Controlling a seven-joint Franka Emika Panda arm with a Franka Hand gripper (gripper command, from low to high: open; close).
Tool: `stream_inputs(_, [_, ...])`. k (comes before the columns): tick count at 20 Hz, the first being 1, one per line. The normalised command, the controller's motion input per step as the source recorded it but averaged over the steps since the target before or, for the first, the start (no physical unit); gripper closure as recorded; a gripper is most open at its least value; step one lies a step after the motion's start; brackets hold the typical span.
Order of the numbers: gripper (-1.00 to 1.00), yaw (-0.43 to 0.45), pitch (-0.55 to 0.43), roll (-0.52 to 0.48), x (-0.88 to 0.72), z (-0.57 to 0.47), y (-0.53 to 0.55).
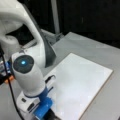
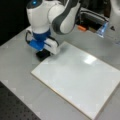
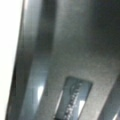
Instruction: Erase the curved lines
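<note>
In both front views the white board (image 1: 80,85) (image 2: 77,80) lies flat on the grey table, and no curve lines show on its surface. My gripper (image 2: 42,50) (image 1: 46,110), with blue finger parts, hangs low just off the board's left corner in a front view. It is open around a black block eraser (image 2: 42,54) (image 1: 51,115) that sits at table height beside that corner. The wrist view is very close: a dark labelled block (image 3: 72,100) over grey table, with the board's white edge (image 3: 7,50) at the left.
The grey table (image 2: 17,60) runs all round the board. An orange part (image 2: 81,28) and a blue-lit bracket (image 2: 101,31) stand behind the board near the arm's base. A black perforated surface (image 2: 15,107) lies at a front view's bottom left.
</note>
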Motion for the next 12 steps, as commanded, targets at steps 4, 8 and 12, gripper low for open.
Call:
stream_inputs(4, [-1.00,-0.117,-0.099,0.062,-0.14,0.02,0.09])
stream_inputs(8, [-1.00,-0.150,-0.083,-0.007,-0.22,0.15,0.15])
stream_inputs(12, [-1.00,-0.139,-0.023,-0.082,-0.30,0.29,0.23])
